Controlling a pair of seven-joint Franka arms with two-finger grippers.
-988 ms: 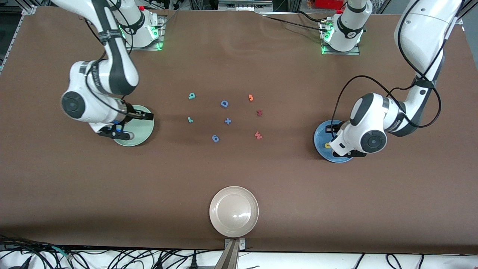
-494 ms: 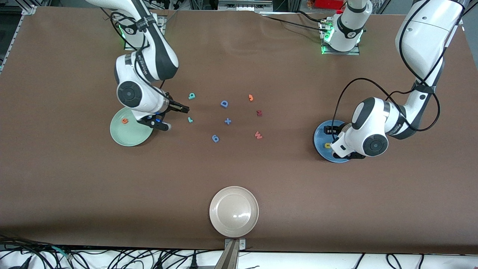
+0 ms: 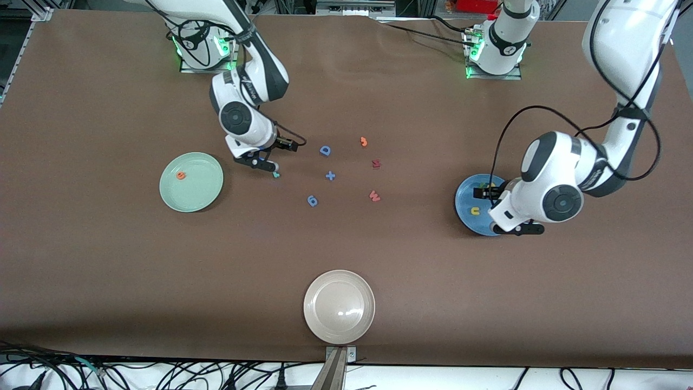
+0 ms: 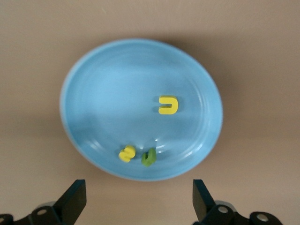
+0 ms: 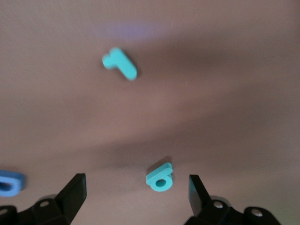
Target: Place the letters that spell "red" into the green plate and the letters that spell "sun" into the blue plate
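The blue plate [image 4: 75, 84] already carries all of "sun": the yellow u [image 4: 168, 105] toward its 8 o'clock, the yellow s [image 4: 127, 153] and green n [image 4: 148, 157] side by side near its 12 o'clock rim. The left tool [image 4: 138, 202] hangs over that rim, jaws wide and empty; this arm's job looks finished

"Red" is a third done: the orange e [image 3: 181, 175] lies in the green plate [image 3: 206, 189] at about 10 o'clock. The right tool [image 5: 136, 199] hovers over the counter [image 3: 108, 271], spread wide with nothing in it, above the teal d [image 5: 160, 177]; the teal r [image 5: 120, 63] lies close by. Next move, I judge: drop straight down, straddle the d, pinch it, and carry it to the green plate, then return for the r
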